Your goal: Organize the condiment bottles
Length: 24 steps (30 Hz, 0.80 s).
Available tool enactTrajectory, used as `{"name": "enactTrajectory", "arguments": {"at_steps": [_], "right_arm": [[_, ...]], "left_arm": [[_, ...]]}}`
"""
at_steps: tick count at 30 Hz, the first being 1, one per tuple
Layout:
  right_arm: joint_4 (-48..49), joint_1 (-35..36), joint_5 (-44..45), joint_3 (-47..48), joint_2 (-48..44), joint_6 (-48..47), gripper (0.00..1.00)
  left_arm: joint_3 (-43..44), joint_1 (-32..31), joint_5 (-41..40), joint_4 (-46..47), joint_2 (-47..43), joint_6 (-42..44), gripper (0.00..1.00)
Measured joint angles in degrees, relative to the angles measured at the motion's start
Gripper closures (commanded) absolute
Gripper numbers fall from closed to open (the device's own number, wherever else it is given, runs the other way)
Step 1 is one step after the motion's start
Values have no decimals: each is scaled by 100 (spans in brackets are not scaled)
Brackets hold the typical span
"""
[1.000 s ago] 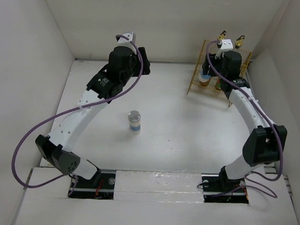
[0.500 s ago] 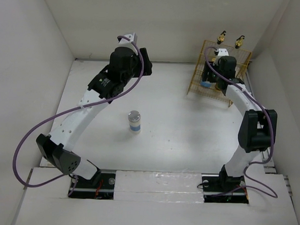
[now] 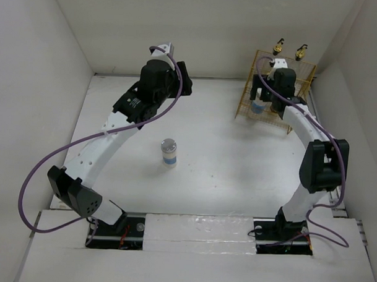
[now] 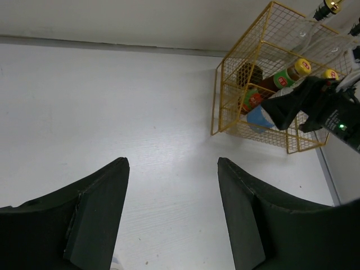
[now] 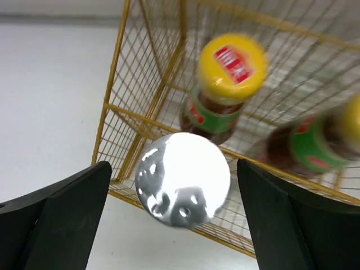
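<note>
My right gripper (image 5: 173,164) is open over the front left of the yellow wire rack (image 3: 293,73), its fingers apart on either side of a silver-lidded blue-labelled jar (image 5: 183,179) without touching it. That jar also shows blue in the top view (image 3: 258,108). Two dark sauce bottles with yellow caps (image 5: 230,73) (image 5: 332,138) stand in the rack behind it. Two clear glass bottles with gold-black spouts (image 3: 279,45) (image 3: 301,51) stand at the rack's back. A second silver-lidded jar (image 3: 169,152) stands alone mid-table. My left gripper (image 4: 172,160) is open and empty above the table near the back wall.
White walls enclose the table on the left, back and right. The rack (image 4: 247,84) sits in the back right corner against the wall. The right arm (image 3: 313,130) runs along the right side. The left arm (image 3: 102,138) arcs over the left half.
The right wrist has come down and forward over the rack's front left, and the blue-labelled jar now sits lower there. The left arm has barely moved.
</note>
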Motion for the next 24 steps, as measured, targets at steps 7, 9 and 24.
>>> {"name": "enactTrajectory", "arguments": {"at_steps": [7, 9, 24], "right_arm": [[170, 507, 356, -411, -1755, -166, 98], [321, 968, 232, -684, -2310, -267, 100], [28, 4457, -1384, -1567, -1115, -905, 0]], "left_arm": [[262, 0, -68, -92, 20, 68, 79], [413, 0, -129, -107, 31, 105, 82], [990, 0, -839, -317, -240, 57, 32]]}}
